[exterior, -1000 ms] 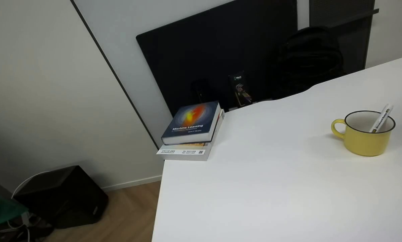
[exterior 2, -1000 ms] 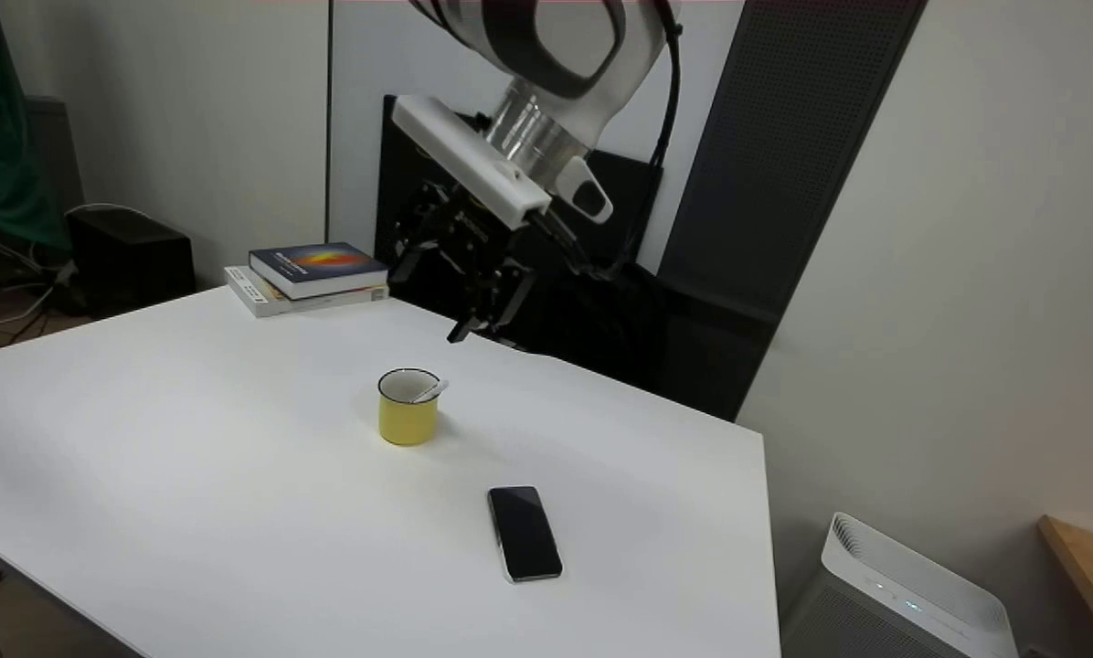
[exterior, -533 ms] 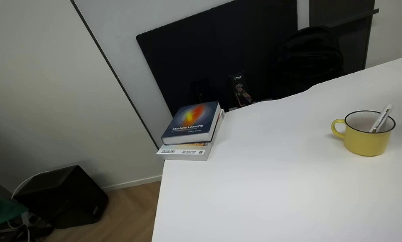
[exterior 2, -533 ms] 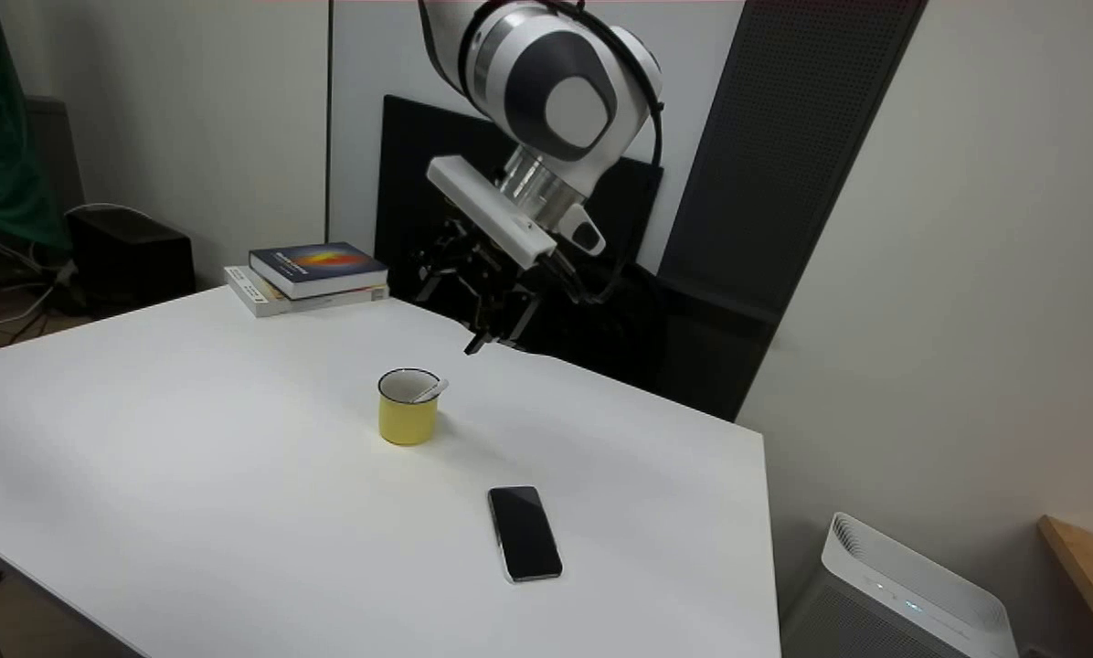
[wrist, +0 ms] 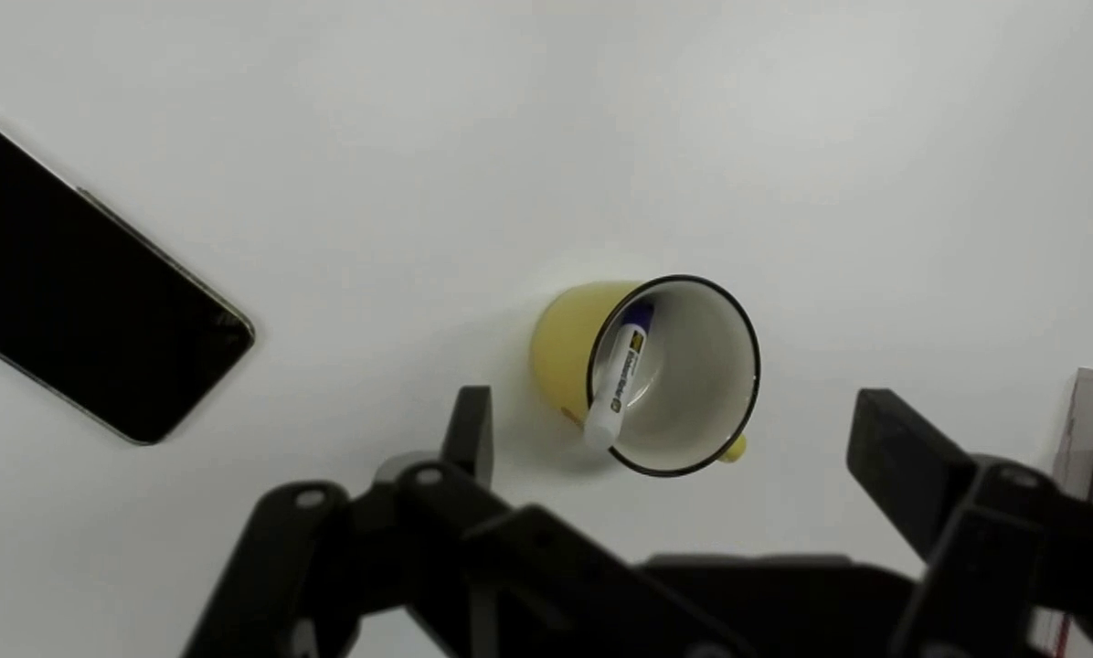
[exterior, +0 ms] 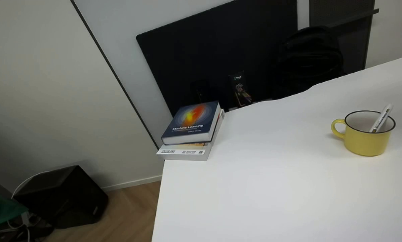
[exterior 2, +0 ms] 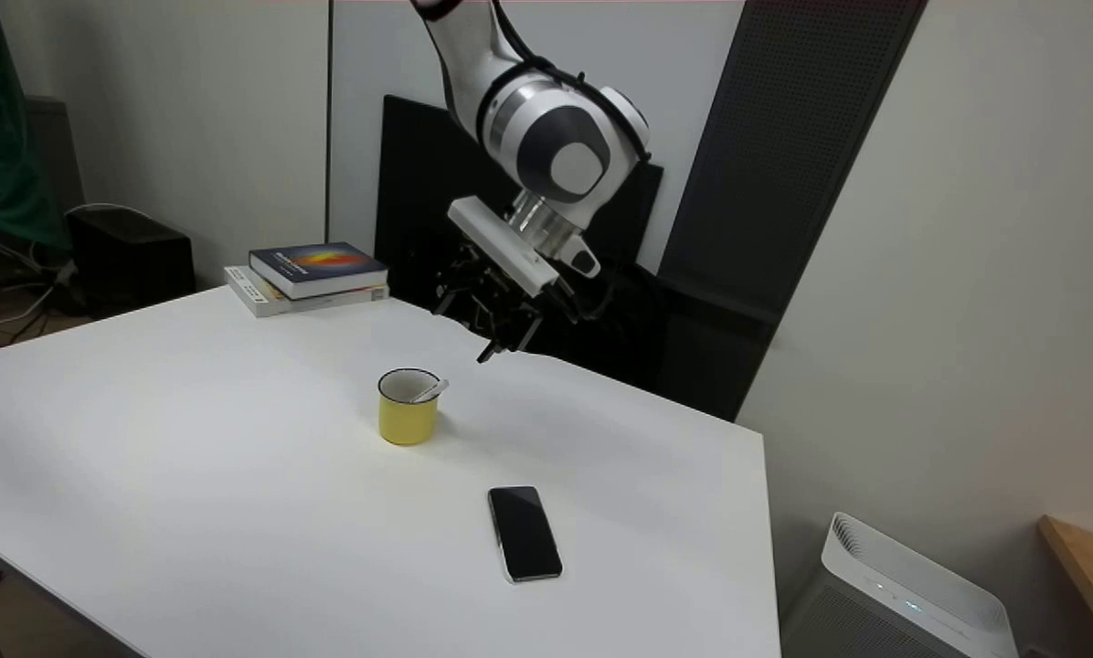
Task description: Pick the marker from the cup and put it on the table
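A robot's hand (wrist: 674, 425) hangs above a white bench (exterior 2: 236, 457), its fingers (wrist: 469, 434) spread wide with nothing in their grasp, a yellow cup (wrist: 569, 343) framed between them in the wrist view. Inside the cup leans a white marker (wrist: 620, 379), purple end down, pale end jutting out over the top; the hand touches neither. The job appears to be at its opening stage, the approach: none of the pick looks done, and closing on the marker, drawing it out and laying it on the bench all remain. Near the cup but apart from it, a black phone (wrist: 80, 283) lies flat on the same bench. Farther out, two books (exterior 2: 313, 279) sit stacked at a corner of the bench, visible in both exterior views.
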